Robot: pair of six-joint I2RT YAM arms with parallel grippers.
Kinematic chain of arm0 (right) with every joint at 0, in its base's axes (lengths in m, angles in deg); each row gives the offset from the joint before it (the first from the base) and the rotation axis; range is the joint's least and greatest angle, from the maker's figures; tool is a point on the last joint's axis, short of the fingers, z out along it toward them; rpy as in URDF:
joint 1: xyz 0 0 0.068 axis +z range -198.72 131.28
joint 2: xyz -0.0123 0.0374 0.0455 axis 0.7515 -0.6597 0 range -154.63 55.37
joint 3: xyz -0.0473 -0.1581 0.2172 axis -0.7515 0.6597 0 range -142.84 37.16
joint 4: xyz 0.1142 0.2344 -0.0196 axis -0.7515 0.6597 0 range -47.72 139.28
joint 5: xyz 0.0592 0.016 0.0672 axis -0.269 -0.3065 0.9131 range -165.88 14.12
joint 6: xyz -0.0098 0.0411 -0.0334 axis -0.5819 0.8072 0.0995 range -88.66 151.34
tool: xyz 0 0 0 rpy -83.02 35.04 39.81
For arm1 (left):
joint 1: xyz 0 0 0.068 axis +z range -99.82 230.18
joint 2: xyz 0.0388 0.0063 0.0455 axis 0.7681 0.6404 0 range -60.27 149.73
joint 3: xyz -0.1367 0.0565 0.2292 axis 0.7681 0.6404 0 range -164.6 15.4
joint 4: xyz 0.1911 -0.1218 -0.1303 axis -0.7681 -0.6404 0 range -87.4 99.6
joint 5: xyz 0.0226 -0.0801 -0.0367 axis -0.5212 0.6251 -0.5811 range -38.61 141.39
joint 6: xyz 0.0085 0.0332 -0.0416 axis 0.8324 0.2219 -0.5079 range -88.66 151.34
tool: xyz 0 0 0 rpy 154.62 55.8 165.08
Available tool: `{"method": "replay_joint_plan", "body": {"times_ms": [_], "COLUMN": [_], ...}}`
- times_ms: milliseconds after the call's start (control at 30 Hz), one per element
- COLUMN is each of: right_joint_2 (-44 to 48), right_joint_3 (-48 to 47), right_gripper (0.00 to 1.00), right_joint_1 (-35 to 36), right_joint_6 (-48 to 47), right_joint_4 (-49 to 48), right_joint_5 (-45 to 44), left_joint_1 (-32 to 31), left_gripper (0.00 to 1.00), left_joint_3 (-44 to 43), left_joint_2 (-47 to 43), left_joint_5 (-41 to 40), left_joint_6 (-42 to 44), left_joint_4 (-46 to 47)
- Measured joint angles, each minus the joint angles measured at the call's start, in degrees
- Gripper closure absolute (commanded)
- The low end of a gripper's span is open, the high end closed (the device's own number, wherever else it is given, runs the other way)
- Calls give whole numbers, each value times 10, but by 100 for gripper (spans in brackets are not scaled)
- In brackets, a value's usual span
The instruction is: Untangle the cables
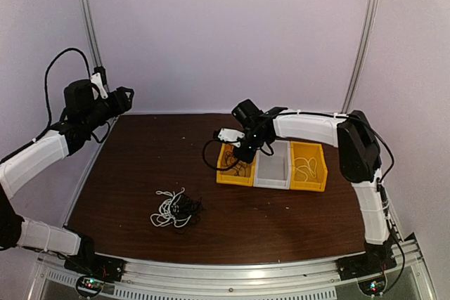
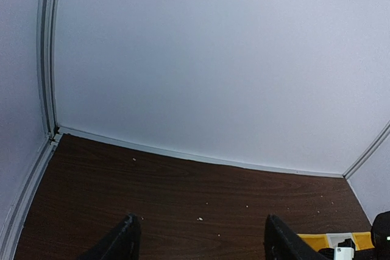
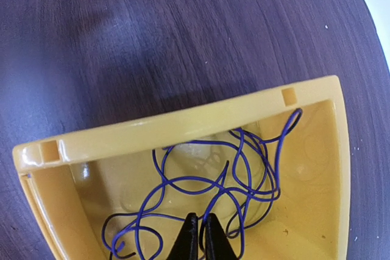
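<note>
— Where are the cables?
— A knot of white and black cables (image 1: pixel 176 209) lies at lower centre-left on the table. A thin blue cable (image 3: pixel 242 150) loops loosely in the left yellow bin (image 3: pixel 183 127), and a white cable (image 1: pixel 304 168) lies in the right yellow bin (image 1: pixel 325 173).
— And the claws?
— The right gripper (image 3: pixel 198 235) is over the blue cable, fingers pressed nearly together; I cannot tell whether a strand is pinched. The left gripper (image 2: pixel 201 220) is spread wide, raised at upper left.
— Surroundings?
— Dark wood-grain table (image 1: pixel 126 173), plain pale walls (image 1: pixel 225 33).

Dark wood table (image 1: pixel 140 163), pale walls (image 1: pixel 225 33)
</note>
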Motion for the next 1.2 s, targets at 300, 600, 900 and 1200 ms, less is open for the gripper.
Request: {"method": "replay_joint_plan", "body": {"times_ms": [300, 600, 900, 1200], "right_joint_2": [81, 185, 365, 525], "right_joint_3": [29, 77, 255, 440], "right_gripper": [66, 65, 60, 49], "right_joint_1": [0, -4, -53, -144], "right_joint_6": [2, 3, 5, 34], "right_joint_4": [8, 9, -41, -150], "right_joint_5": [6, 21, 77, 192], "left_joint_1": [5, 5, -1, -154], "left_gripper": [29, 29, 37, 35], "left_joint_3": [0, 0, -36, -130], "left_joint_2": [9, 33, 86, 92], "left_joint_5": [29, 57, 82, 63], "left_joint_6": [2, 9, 43, 92], "left_joint_4": [0, 0, -38, -180]}}
